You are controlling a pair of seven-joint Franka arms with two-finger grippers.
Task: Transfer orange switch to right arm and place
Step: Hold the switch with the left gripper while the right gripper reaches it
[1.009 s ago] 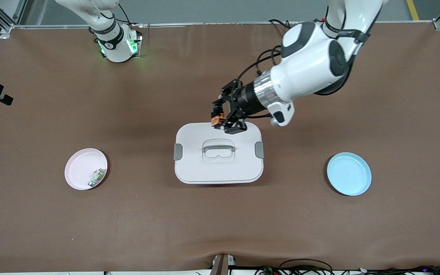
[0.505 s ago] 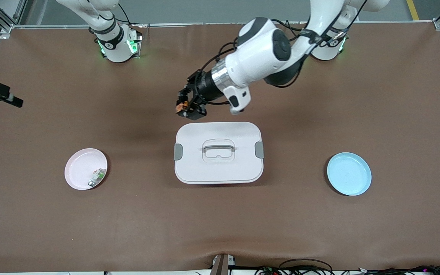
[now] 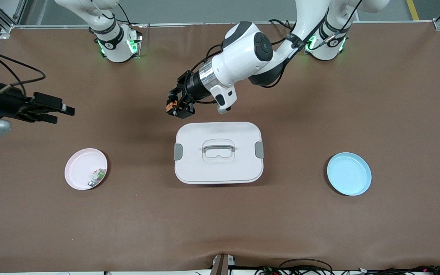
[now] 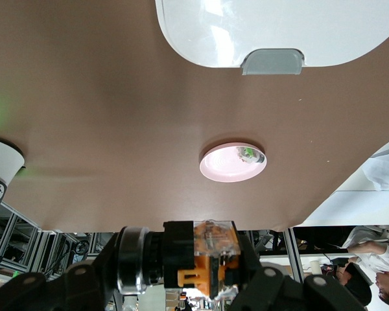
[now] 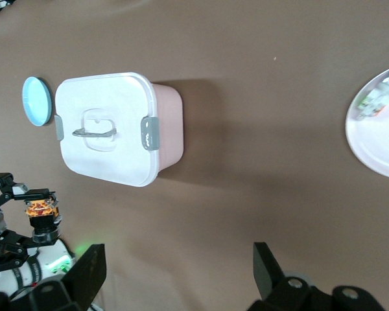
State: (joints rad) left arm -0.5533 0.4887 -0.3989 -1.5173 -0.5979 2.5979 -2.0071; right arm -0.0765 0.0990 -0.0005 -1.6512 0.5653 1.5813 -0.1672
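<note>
Above the bare brown counter (image 3: 319, 236), just off the white lidded plastic box (image 3: 218, 152), I have the left tool (image 3: 175, 105) clamped on the small black orange switch (image 3: 171, 104). I judge the handover pending: the right tool (image 3: 57, 111), fingers apart, must close in from its end. The right wrist view shows that spread, and the left wrist view the switch's orange clips.

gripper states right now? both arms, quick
Left gripper: shut on the orange switch, in the air over the table by the white box.
Right gripper: open, empty, above the pink plate.
</note>
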